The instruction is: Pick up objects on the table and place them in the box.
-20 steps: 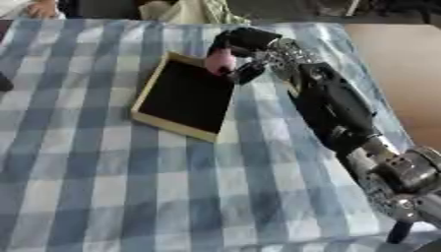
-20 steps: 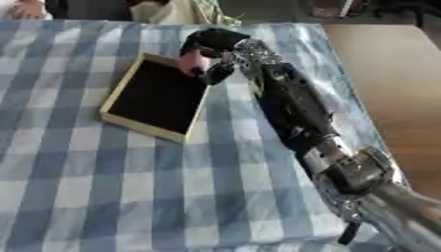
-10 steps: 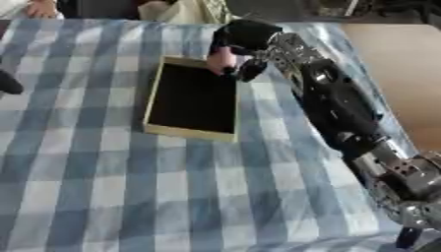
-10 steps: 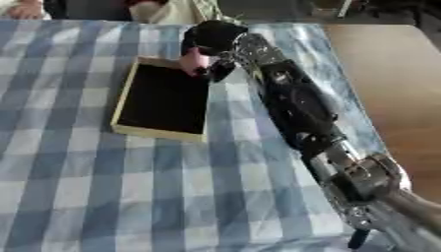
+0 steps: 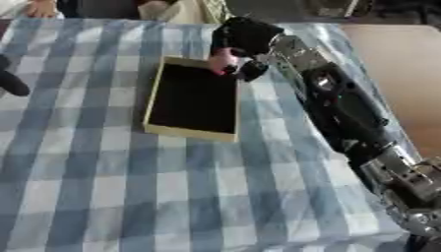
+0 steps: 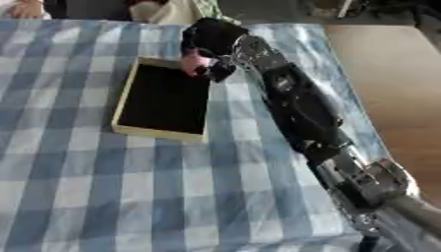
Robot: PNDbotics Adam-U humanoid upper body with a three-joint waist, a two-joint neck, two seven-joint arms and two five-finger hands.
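My right hand is curled round a small pink thing, holding it over the box's far right corner. It seems to hang right above the rim, so releasing now could bounce it onto the cloth. Only the left eye shows a dark shape at the table's left edge, maybe my other hand.

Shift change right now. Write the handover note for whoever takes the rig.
Right robot hand: shut on a small pink thing, held at the box's far right corner.
Left robot hand: only a dark part shows at the left edge; state unclear.
Box: on the checked cloth, its dark inside looks bare.
Done: pink thing picked up.
Left: release it into the box. No other loose objects show on the cloth.
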